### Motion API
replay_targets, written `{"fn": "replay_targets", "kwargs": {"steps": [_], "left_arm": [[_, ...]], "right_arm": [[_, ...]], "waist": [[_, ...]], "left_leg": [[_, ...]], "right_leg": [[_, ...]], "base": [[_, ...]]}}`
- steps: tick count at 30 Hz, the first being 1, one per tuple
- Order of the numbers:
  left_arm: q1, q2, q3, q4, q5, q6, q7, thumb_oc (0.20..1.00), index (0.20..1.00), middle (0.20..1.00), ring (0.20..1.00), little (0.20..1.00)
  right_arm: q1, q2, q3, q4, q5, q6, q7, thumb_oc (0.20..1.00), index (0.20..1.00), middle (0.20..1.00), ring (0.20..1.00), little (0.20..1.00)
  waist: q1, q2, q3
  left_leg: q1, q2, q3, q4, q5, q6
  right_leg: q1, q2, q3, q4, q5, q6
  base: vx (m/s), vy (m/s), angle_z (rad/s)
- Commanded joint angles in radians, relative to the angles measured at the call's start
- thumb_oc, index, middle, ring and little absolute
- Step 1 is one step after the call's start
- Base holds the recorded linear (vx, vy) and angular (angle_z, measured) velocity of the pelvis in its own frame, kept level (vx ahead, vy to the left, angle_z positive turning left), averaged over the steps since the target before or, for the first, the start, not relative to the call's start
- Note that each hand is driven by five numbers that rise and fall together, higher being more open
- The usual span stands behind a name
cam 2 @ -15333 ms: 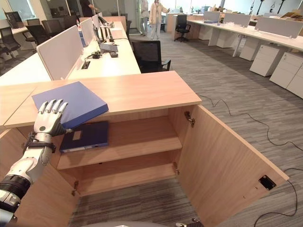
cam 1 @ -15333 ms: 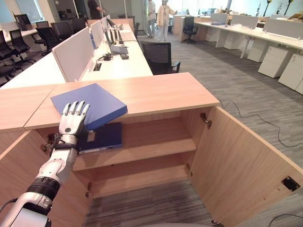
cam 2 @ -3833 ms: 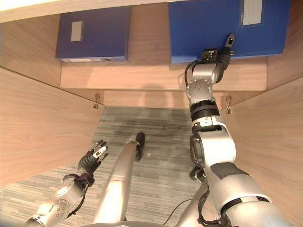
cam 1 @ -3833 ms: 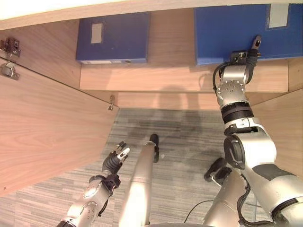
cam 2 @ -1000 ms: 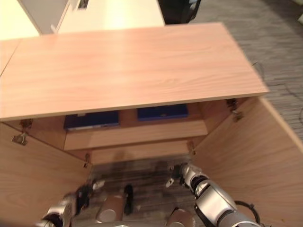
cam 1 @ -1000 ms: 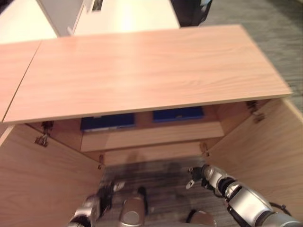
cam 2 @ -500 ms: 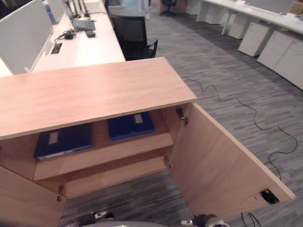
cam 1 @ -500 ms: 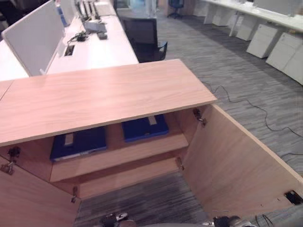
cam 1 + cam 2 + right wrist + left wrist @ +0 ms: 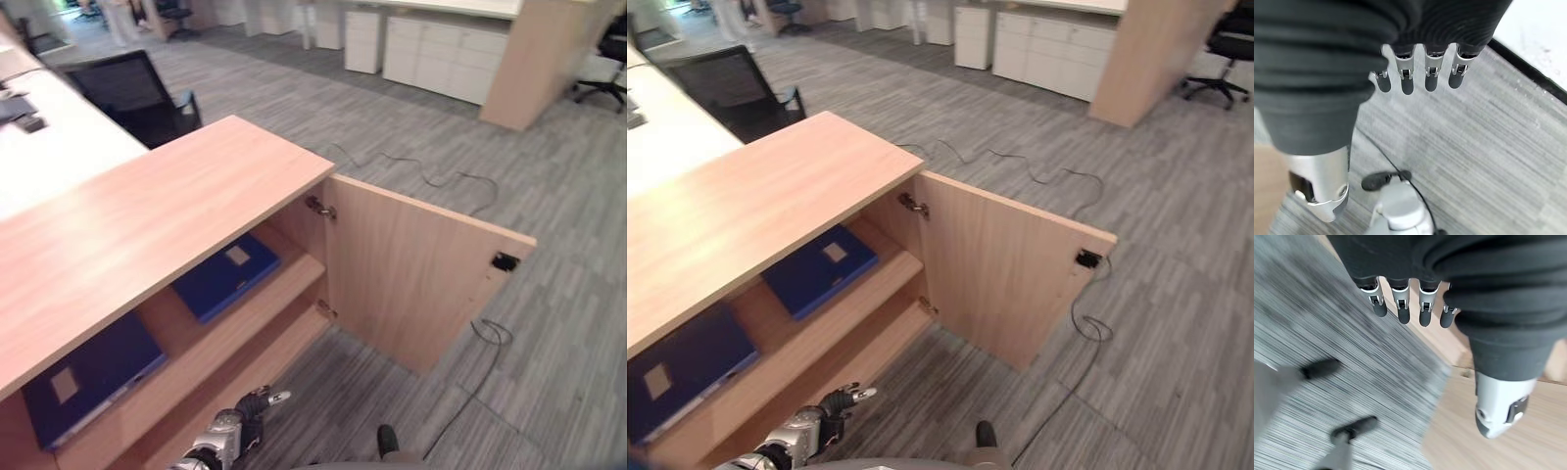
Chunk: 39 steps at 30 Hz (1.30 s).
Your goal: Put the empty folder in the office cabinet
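Folders (image 9: 227, 276) (image 9: 86, 374) lie on the cabinet (image 9: 176, 211) shelf; left robot hand (image 9: 235, 434) and right robot hand (image 9: 1415, 63) hang relaxed, empty.

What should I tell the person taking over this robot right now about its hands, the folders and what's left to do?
Left hand: open, holding nothing, low in front of the cabinet.
Right hand: open, holding nothing, over the floor.
Two blue folders lie flat on the upper shelf: right folder near the open door, left folder further along.
Done: folder is in the cabinet.
Left: nothing for the folder; the door stands open.
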Motion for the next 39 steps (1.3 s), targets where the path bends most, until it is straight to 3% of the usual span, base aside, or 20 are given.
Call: {"fn": "replay_targets", "kwargs": {"steps": [1,8,16,25,39], "left_arm": [[-0.007,-0.011,0.062,0.023,0.030,-0.021,-0.005,1.000,1.000,1.000,1.000,1.000],[0.020,-0.002,0.110,0.012,0.011,-0.044,0.009,1.000,1.000,1.000,1.000,1.000],[0.046,-0.011,0.112,0.000,0.001,-0.043,0.008,1.000,1.000,1.000,1.000,1.000],[0.070,-0.017,0.122,0.019,0.033,-0.034,-0.002,1.000,1.000,1.000,1.000,1.000],[0.082,-0.025,0.095,0.050,0.054,-0.034,-0.007,1.000,1.000,1.000,1.000,1.000]], "right_arm": [[-0.114,-0.097,-0.002,0.025,0.010,-0.032,-0.053,1.000,1.000,1.000,1.000,1.000],[-0.209,-0.239,-0.037,-0.204,0.011,-0.089,-0.175,1.000,1.000,1.000,1.000,1.000],[-0.236,-0.332,-0.100,-0.460,0.018,-0.131,-0.270,1.000,1.000,1.000,1.000,1.000],[-0.243,-0.337,-0.102,-0.627,0.012,-0.164,-0.284,1.000,1.000,1.000,1.000,1.000],[-0.457,-0.325,0.117,-0.617,-0.003,-0.183,-0.221,1.000,1.000,1.000,1.000,1.000]], "waist": [[0.030,-0.019,0.014],[0.014,-0.034,0.015],[0.011,-0.034,-0.001],[0.029,-0.031,-0.015],[0.083,-0.041,-0.025]], "left_leg": [[-0.027,0.027,-0.025,0.076,-0.100,-0.021],[-0.017,0.018,0.033,0.080,-0.117,-0.003],[0.011,0.023,0.025,0.071,-0.121,0.002],[0.028,0.027,0.010,0.060,-0.120,0.000],[0.033,0.039,-0.005,0.049,-0.111,-0.011]], "right_leg": [[-0.010,0.050,0.037,0.018,-0.004,0.035],[-0.027,0.057,0.090,-0.009,0.035,0.060],[-0.003,0.066,0.094,-0.015,0.031,0.057],[0.020,0.068,0.078,-0.022,0.021,0.051],[0.048,0.075,0.057,-0.052,0.020,0.040]], "base": [[-0.08,0.055,-0.39],[-0.04,0.033,-0.38],[0.02,0.003,-0.04],[0.03,-0.009,0.05],[0.02,-0.009,0.03]]}}
